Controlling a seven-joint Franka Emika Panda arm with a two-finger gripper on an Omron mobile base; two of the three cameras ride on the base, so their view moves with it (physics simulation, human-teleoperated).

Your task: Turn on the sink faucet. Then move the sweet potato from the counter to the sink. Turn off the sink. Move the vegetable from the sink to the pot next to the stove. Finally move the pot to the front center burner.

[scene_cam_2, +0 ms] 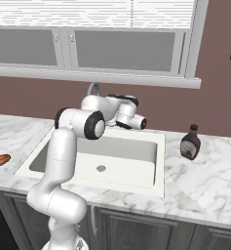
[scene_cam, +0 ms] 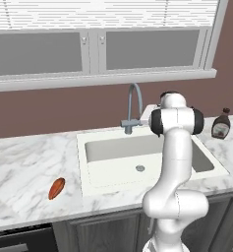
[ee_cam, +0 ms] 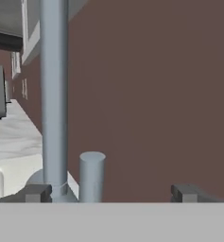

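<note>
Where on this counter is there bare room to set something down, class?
Bare counter lies left of the sink beyond the sweet potato, and between sink and bottle. Crowded: behind the basin, around the faucet and hand.

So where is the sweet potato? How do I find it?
Look at the white sink set in the marble counter. The sweet potato lies on the counter to the left of the sink, near the front edge. It is small, orange-red and pointed at both ends, unlike the dark brown bottle, which stands on the sink's other side.
</note>
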